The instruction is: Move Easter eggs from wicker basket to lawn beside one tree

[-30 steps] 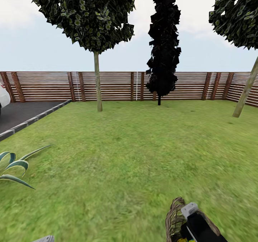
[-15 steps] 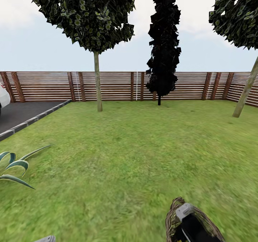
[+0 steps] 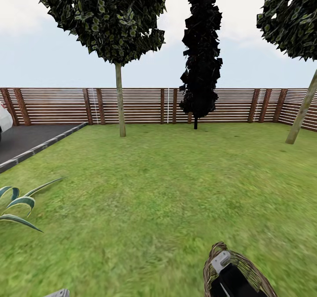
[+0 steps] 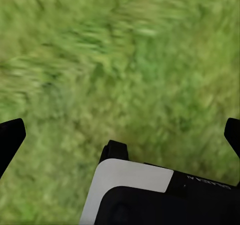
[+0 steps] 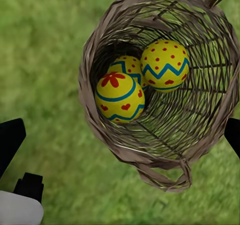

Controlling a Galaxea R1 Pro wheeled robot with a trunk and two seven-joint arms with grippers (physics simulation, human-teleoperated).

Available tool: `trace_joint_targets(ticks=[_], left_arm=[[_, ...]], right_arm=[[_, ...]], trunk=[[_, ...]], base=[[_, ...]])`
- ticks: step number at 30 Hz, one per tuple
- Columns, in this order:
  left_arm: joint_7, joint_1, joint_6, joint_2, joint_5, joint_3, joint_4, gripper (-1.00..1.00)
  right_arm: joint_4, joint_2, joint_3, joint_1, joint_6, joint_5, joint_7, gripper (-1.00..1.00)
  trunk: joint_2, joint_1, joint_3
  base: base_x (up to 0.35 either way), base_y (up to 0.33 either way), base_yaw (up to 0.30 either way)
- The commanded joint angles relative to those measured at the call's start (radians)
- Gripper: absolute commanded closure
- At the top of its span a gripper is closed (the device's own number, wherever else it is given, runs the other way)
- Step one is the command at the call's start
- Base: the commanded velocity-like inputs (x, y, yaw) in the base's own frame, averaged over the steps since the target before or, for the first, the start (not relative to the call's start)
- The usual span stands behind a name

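The wicker basket (image 5: 125,152) stands on the lawn (image 3: 158,191), at the bottom right of the head view (image 3: 246,266). Three Easter eggs lie in it: one in front (image 5: 120,97), one beside it (image 5: 165,65), and one half hidden behind them (image 5: 127,64). My right gripper (image 5: 121,135) hangs open above the basket's mouth, its fingertips (image 5: 10,140) wide apart and outside the rim. My right arm (image 3: 229,281) covers part of the basket. My left gripper (image 4: 121,135) is open over bare grass. The thick-trunked tree is out of view.
A thin-trunked round-crowned tree (image 3: 119,112), a dark conifer (image 3: 200,68) and a leaning-trunked tree (image 3: 301,114) stand before a wooden slat fence (image 3: 57,105). Grey paving (image 3: 26,141) lies at the left, and a spiky plant (image 3: 17,204) grows near it.
My right arm has dropped lower over the basket, so more of the rim shows in the head view. The camera and the rest have not moved.
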Motion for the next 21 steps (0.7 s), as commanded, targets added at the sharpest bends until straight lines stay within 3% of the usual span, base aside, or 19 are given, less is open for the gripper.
trace_joint_targets(ticks=[1,17,21], left_arm=[[0.000,0.000,0.004,0.000,0.003,0.001,-0.002,-1.00],[-0.004,0.000,-0.001,0.000,0.004,0.001,-0.003,-1.00],[-0.004,0.000,0.000,0.000,0.006,0.001,-0.003,-1.00]], right_arm=[[-0.001,-0.001,0.003,-0.001,0.005,0.010,0.006,-1.00],[-0.002,-0.001,0.003,-0.001,0.005,0.009,0.007,-1.00],[-0.003,-0.001,0.002,-0.001,0.005,0.009,0.007,-1.00]], trunk=[[-0.001,0.000,-0.001],[-0.001,0.000,-0.001],[-0.029,0.015,-0.013]], base=[[0.000,0.000,0.000],[0.000,0.000,0.000],[0.000,0.000,0.000]])
